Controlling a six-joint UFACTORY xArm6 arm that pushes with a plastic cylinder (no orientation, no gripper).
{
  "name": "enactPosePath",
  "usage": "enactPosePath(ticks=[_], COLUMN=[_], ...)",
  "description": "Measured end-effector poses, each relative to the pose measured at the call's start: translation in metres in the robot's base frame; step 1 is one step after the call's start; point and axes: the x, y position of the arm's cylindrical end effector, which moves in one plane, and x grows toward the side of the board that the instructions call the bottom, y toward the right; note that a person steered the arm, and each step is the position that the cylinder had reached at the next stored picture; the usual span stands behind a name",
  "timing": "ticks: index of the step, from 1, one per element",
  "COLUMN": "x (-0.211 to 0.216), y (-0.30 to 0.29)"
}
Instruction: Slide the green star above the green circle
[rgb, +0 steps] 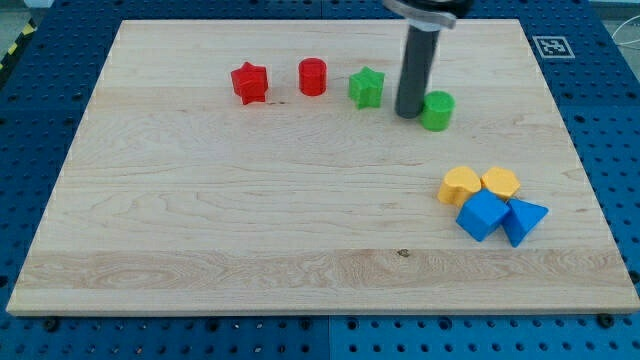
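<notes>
The green star (367, 87) lies near the view's top, right of centre. The green circle (437, 110) lies to its right and slightly lower. My tip (408, 114) rests on the board between them, just left of the green circle and almost touching it, and a short way right of the green star. The rod rises from the tip toward the view's top edge.
A red star (249, 83) and a red circle (312, 76) lie left of the green star. At the view's lower right sit two yellow blocks (460, 185) (499, 182), a blue cube (483, 215) and a blue triangle (524, 219). The wooden board (200, 230) lies on a blue perforated table.
</notes>
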Motion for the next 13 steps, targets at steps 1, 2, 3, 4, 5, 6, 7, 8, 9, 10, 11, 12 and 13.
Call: enactPosePath(ticks=[1,2,3,4,5,6,7,8,9,10,11,12,13], x=[0.0,0.004,0.028,0.039,0.018,-0.004,-0.019,-0.027,-0.03,-0.03,-0.03,-0.051,-0.083], y=[0.033,0.033,0.0,-0.052,-0.097,-0.119,-0.114,-0.078,-0.034,-0.002,-0.02,-0.055,-0.059])
